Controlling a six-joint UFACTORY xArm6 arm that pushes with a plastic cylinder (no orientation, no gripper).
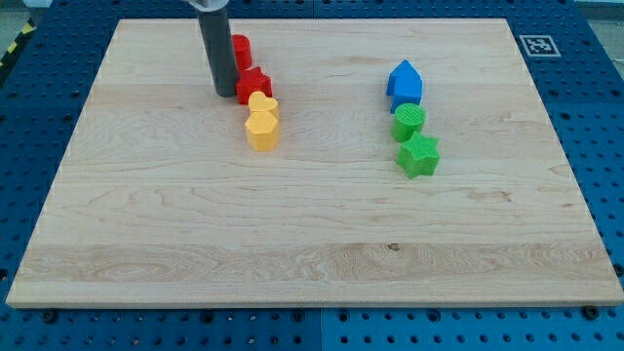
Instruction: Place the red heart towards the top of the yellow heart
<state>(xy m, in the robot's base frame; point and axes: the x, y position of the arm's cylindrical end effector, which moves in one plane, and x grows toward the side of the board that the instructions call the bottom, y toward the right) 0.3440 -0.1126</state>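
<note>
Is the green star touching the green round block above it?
Touching. The camera view shows the green star pressed against the green round block, with no wood visible between them.

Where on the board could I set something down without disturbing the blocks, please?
The bottom half of the board is bare, as is the strip between the yellow blocks and the green blocks. It is crowded around my tip.

Board (312, 224) is pale, light-tan wood with faint grain streaks and one tiny dark knot low down. Around it, a bright blue pegboard table (604, 117) dotted with dark holes. Two red blocks, one (241, 47) half hidden, the other a red star (254, 84). Yellow heart (262, 102), yellow block (262, 129). Two blue blocks. Green round block (409, 121), green star (418, 154). Rod is dark grey, down to my tip (225, 93).
</note>
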